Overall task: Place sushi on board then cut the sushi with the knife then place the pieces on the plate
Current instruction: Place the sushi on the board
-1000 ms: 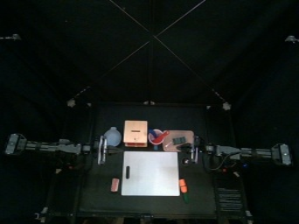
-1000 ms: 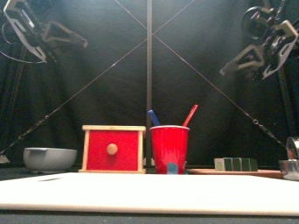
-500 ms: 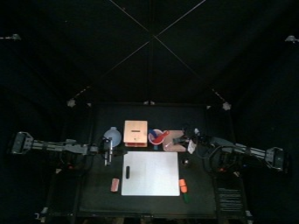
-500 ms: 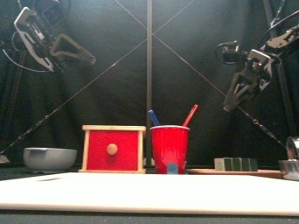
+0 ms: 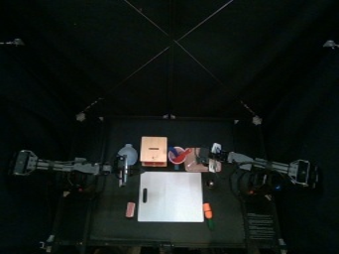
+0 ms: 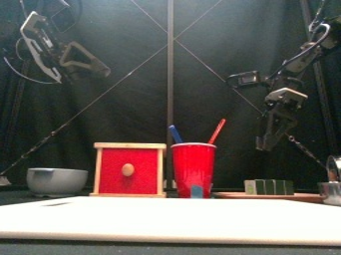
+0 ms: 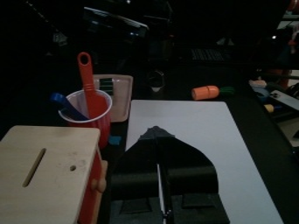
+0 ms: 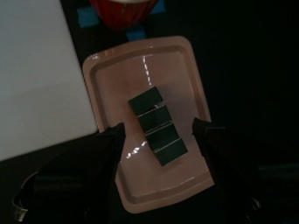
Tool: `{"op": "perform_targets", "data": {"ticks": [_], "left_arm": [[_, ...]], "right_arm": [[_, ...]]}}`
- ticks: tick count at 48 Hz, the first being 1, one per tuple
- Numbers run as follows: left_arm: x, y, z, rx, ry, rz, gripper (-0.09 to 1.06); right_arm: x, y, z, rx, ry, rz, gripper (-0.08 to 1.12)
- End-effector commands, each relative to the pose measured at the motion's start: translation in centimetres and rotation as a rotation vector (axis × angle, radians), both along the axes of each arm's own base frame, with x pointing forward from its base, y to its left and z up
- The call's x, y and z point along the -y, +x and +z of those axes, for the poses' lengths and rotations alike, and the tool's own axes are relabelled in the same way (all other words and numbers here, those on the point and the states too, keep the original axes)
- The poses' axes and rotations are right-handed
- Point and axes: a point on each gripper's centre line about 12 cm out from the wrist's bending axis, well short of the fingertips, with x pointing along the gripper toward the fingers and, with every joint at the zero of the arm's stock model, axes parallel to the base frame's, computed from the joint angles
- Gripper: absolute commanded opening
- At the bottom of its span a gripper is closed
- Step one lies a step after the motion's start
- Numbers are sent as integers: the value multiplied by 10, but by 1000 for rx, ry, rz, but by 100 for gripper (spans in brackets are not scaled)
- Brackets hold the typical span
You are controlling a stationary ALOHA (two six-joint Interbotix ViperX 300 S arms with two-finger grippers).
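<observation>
Over the surface's right side, right pincer [image 6: 272,131] hangs above flat pink tray [image 8: 122,83], jaws apart and flanking dark green toy sushi roll [image 8: 156,129] from well above, no contact. Roll lies slanted mid-tray, blocks joined. Left pincer [image 7: 156,144] jaws together, held high at left near pale wooden box [image 7: 47,171]. Step looks like picking the roll for white cutting board [image 7: 187,144]. To do it well: drop straight, line jaws with roll's long sides, close gently on the middle, since blocks likely split if squeezed off-centre. Lift slow and level, clear tray rim.
</observation>
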Motion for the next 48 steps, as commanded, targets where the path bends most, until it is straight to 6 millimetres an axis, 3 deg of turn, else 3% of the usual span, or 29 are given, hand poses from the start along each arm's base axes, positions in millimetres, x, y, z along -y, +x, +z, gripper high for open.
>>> {"op": "perform_targets", "data": {"ticks": [1,15,48], "left_arm": [[-1,4,8,25,-7,6,-2],[-2,2,4,14,-27,16,-2],[-2,1,2,8,-39,22,-2]], "right_arm": [[10,5,-1,-16,20,8,93],[28,1,-19,-47,58,62,93],[36,4,-49,-114,67,88,93]]}}
